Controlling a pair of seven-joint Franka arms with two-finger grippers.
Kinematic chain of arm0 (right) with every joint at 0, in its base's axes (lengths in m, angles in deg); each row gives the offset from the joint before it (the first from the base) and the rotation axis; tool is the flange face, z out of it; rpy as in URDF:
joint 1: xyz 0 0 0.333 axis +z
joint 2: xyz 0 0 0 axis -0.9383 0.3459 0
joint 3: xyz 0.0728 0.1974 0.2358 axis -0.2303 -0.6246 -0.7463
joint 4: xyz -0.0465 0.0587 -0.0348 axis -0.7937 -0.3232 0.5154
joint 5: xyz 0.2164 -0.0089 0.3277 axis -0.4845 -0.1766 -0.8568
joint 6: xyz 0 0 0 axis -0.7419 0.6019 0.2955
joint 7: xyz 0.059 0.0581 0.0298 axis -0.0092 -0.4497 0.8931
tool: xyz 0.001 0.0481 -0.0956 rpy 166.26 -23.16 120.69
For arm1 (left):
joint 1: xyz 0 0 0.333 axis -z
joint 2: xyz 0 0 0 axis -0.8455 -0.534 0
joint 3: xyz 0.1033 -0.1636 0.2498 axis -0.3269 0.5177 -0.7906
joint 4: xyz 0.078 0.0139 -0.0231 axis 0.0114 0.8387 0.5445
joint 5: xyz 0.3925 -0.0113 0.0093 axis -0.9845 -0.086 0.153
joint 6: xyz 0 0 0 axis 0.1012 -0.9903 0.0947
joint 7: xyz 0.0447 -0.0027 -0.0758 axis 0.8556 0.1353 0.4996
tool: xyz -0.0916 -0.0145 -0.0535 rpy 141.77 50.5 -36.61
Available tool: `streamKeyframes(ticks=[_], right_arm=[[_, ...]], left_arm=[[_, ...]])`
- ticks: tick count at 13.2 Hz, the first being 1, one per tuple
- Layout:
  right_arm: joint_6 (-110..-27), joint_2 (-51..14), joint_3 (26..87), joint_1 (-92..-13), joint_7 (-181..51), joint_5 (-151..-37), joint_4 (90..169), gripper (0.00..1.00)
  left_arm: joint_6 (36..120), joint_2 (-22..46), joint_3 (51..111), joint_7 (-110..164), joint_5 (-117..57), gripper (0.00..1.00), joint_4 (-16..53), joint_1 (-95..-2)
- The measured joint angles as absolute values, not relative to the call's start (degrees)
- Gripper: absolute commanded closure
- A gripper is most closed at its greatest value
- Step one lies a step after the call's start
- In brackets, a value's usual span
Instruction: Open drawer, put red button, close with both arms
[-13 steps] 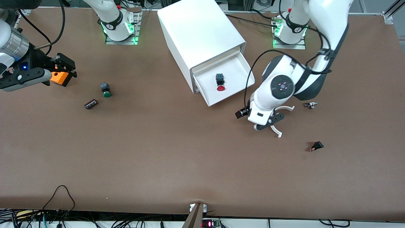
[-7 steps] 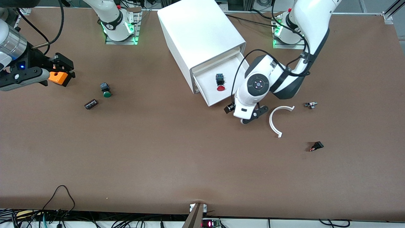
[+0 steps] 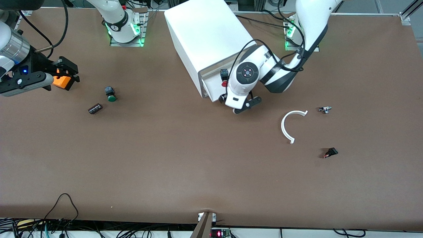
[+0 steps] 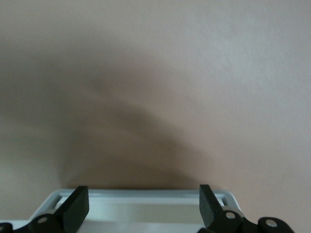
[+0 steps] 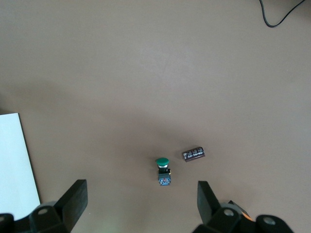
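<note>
The front view looks down from high across the brown table point(image 3: 165, 165), facing both bases by the big white box cabinet point(image 3: 205, 36). The left wrist view sits close over that cabinet's drawer rim point(image 4: 146, 196). The right wrist view looks down from higher, sharing the green-capped button point(image 5: 163, 170) point(image 3: 110, 93) with the front view.

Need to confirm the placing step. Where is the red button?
The red button lies in the open drawer of the white cabinet, partly covered by the left arm.
</note>
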State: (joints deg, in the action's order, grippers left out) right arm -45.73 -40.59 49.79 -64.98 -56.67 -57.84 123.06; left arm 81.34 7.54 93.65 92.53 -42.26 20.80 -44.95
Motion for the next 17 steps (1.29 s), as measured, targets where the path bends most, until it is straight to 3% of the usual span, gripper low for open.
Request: streamKeyframes(ticks=[10,17], right_arm=[[-45.73,-40.59,49.67,-64.93,-56.67,-57.84,123.06,0.0],[-45.73,-40.59,49.67,-64.93,-56.67,-57.84,123.06,0.0]], left_arm=[[81.37,7.55,99.66,92.71,-42.27,0.0,22.42,-44.53],[81.52,7.57,100.12,92.94,-43.08,0.0,22.66,-43.62]])
